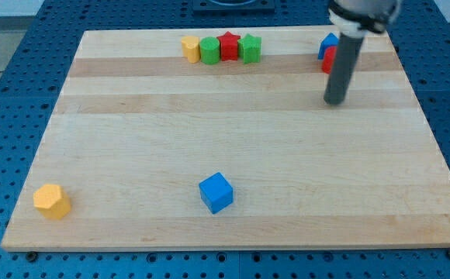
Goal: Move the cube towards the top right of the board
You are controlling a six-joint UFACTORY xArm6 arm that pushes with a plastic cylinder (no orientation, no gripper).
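A blue cube (216,192) sits on the wooden board (233,132) near the view's bottom, a little left of centre. My tip (334,101) is at the view's upper right, far above and to the right of the cube, not touching it. Just above the tip, partly hidden by the rod, are a blue block (327,45) and a red block (328,60), shapes unclear.
A row at the view's top holds a yellow block (190,48), a green block (209,51), a red star (229,46) and a green star-like block (250,48). A yellow hexagonal block (51,201) lies at the bottom left corner.
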